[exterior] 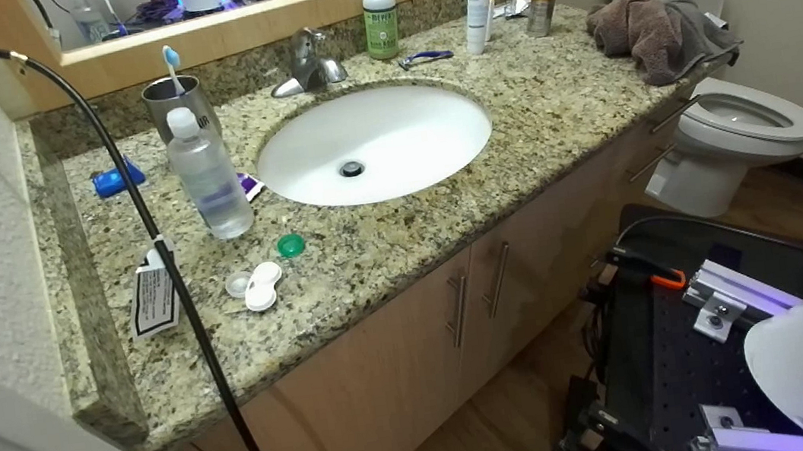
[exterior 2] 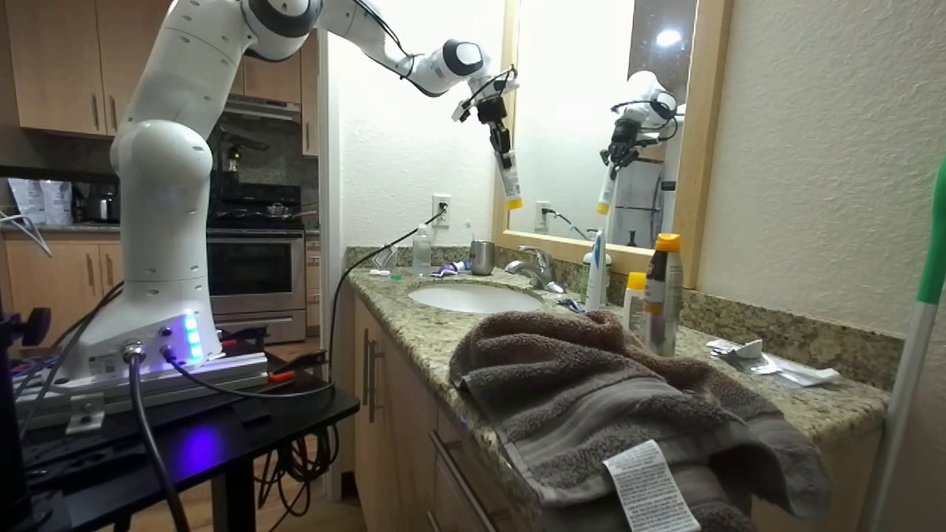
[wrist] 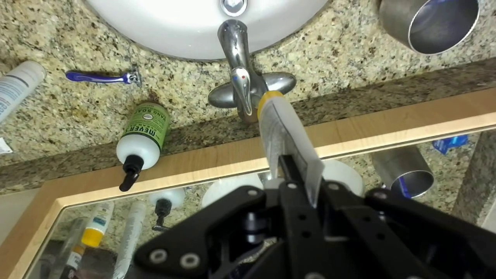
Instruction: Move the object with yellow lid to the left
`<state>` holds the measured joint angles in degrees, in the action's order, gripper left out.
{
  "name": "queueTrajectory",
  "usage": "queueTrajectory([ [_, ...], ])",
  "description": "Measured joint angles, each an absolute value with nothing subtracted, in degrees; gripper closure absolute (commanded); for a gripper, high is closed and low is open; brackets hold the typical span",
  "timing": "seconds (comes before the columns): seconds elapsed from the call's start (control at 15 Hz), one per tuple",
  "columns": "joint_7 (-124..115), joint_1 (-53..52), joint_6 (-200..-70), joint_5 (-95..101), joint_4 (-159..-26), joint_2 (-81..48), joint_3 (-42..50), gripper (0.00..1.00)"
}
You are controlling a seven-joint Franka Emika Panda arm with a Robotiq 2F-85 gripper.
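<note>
Over the table (exterior: 554, 95), mind a scrape against the mirror (exterior 2: 584, 111) from swinging wide, or a drop toward the faucet (wrist: 242, 75) from a one-ended grip. Standing below: clear bottle (exterior: 212, 180) of unreadable fill; steel cup (exterior 2: 482, 260) with toothbrush (exterior: 172, 60) inside. Aloft near the mirror, yellow cap (exterior 2: 514, 203) down, clamped in the jaws at the other end: white tube (exterior 2: 510, 179) with hidden contents.

Sink (exterior: 399, 141) and toilet (exterior: 737, 147) show a home bathroom.

White tube (exterior 2: 511, 177); yellow cap (exterior 2: 514, 204)
</note>
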<state>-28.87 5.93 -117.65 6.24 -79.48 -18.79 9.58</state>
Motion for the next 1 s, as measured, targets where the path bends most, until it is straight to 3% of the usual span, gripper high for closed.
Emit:
queueTrajectory([
  [0.13, -28.87, 5.94, -117.65, 6.24, -79.47, -18.47, 9.7, 0.98],
  [0.53, -28.93, 5.93, -117.21, 5.78, -77.93, -22.47, 9.74, 0.98],
  [1.0, -27.84, 5.35, -117.16, 1.6, -67.02, -34.69, 7.73, 0.98],
])
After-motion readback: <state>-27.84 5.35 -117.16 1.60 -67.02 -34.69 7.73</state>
